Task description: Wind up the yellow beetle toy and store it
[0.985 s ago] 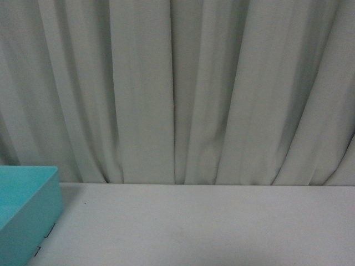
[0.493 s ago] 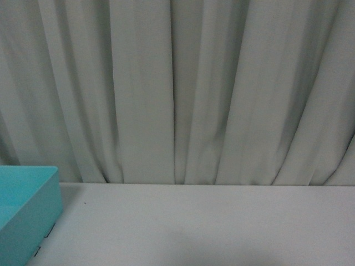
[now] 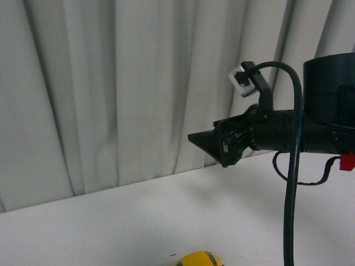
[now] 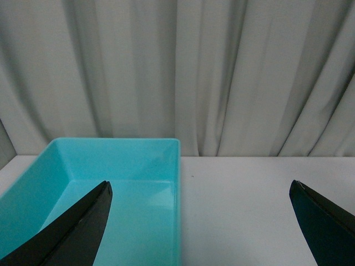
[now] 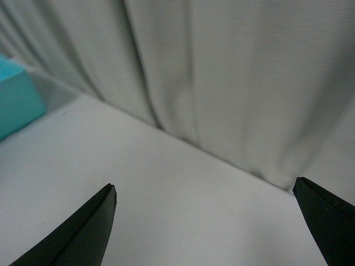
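Yellow beetle toy [image 3: 197,259] sits in neither pincer: only its glossy rounded roof shows, at the bottom edge of the front view just right of centre, resting on the white table [image 3: 111,221].

The right pincer [image 5: 204,187] stands wide, its two dark fingers at the lower corners of the right wrist view with bare table between them. In the front view its arm reaches in from the right edge at mid-height, well above the table. The left pincer [image 4: 199,184] is also wide and holds nothing. Beyond its lower-left finger lies an open turquoise bin [image 4: 116,142], which looks empty as far as it shows. A pale pleated curtain [image 3: 111,83] closes the background.

The step in hand is judged to be the approach: the toy is not yet grasped, so winding and storing both remain. The next move likely calls for lowering the right pincer to straddle the toy's sides and closing gently, as the glossy body could slip.
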`<action>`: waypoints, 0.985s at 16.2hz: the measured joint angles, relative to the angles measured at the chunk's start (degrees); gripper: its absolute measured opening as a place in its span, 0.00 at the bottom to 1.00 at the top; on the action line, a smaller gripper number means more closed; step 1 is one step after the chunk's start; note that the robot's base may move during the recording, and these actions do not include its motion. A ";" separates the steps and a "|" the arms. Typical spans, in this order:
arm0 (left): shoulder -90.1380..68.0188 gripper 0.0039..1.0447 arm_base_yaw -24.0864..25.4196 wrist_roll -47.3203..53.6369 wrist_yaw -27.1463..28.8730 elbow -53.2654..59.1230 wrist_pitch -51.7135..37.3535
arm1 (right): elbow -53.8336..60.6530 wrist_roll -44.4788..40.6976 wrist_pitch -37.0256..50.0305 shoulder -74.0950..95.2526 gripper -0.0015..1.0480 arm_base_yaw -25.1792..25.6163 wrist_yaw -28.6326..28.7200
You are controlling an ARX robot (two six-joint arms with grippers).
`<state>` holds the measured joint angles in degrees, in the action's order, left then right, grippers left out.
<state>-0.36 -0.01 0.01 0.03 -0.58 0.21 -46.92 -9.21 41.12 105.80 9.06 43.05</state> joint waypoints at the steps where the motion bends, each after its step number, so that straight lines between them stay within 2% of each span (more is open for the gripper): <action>1: 0.02 0.94 0.00 0.00 0.00 0.00 0.00 | -4.04 -6.58 -8.22 1.05 0.94 -1.29 5.09; 2: 0.02 0.94 0.00 0.00 0.00 0.00 0.00 | -7.13 -13.55 -15.43 1.79 0.94 -1.86 8.63; 4: 0.02 0.94 0.00 0.00 0.00 0.00 0.00 | -13.51 -31.52 -36.54 3.13 0.94 -1.99 12.94; 7: 0.02 0.94 0.00 0.00 0.00 0.00 0.00 | -18.25 -60.39 -64.83 8.09 0.94 -2.75 9.55; 9: 0.02 0.94 0.00 0.00 0.00 0.00 0.00 | -19.74 -75.89 -75.54 10.64 0.94 -4.04 6.75; 10: 0.02 0.94 0.00 0.00 0.00 0.00 0.02 | -21.11 -81.42 -77.44 11.54 0.94 -5.05 6.19; 12: 0.00 0.94 0.00 0.00 0.00 0.00 0.00 | -23.06 -86.86 -78.07 12.81 0.94 -6.88 5.09; 16: 0.02 0.94 0.00 0.00 0.00 0.00 0.00 | -21.03 -84.28 -72.89 14.05 0.94 -9.51 0.07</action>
<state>-0.34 -0.01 0.01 0.03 -0.58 0.21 -67.94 -93.49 -31.77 119.85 -0.45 43.11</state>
